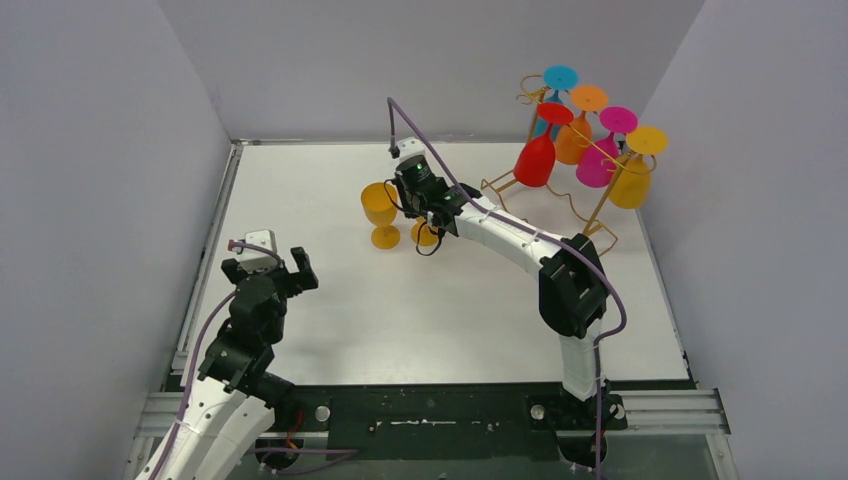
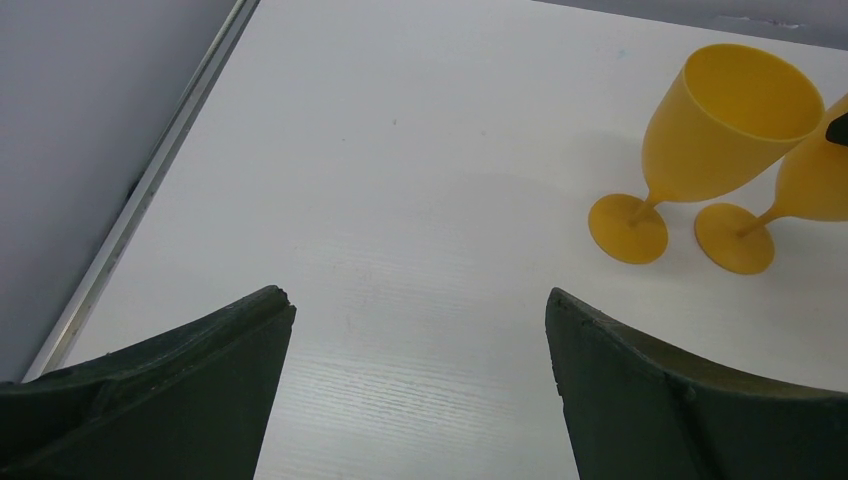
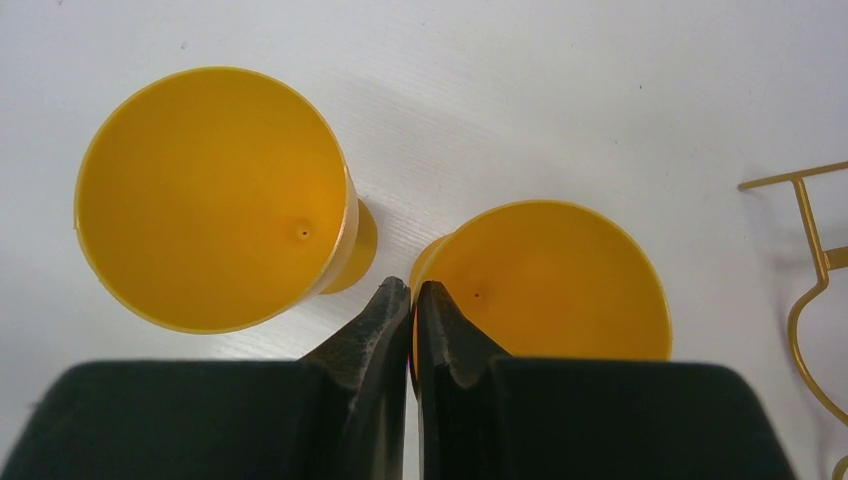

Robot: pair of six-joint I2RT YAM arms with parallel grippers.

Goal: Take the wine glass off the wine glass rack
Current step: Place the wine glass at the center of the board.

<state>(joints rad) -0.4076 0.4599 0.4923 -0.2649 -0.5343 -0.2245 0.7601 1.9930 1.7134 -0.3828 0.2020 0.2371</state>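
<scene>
Near the middle of the table (image 1: 400, 300), a touch toward 12 o'clock, your right gripper (image 3: 411, 290) was all but fully closed. It pinched the thin rim of the wine glass (image 3: 555, 280), with one finger (image 3: 385, 320) outside the bowl and the other inside it. That glass was yellow and stood mouth up. In the left wrist view its foot looked to be down on the table. It was off the rack (image 1: 603, 203) and well apart from it.

Just beside it, at about 9 o'clock in the overhead view, you had a second yellow glass (image 3: 210, 195), also upright. The two bowls were close, but I could not tell whether they touched.

The rack, a gold wire frame, sat at 2 o'clock on the table, near the far right corner. Five glasses hung from it foot up:
- blue glass (image 1: 558, 80)
- orange glass (image 1: 575, 140)
- red glass (image 1: 535, 160)
- pink glass (image 1: 597, 162)
- hanging yellow glass (image 1: 630, 182)

The red one hung nearest the table's centre, and the hanging yellow one was farthest toward 3 o'clock.

Your left gripper (image 1: 270, 270) was at about 8 o'clock, well apart from everything else. Its jaws were spread wide with nothing between them, over bare table. From its wrist camera the two standing glasses showed at roughly 2 o'clock.
</scene>
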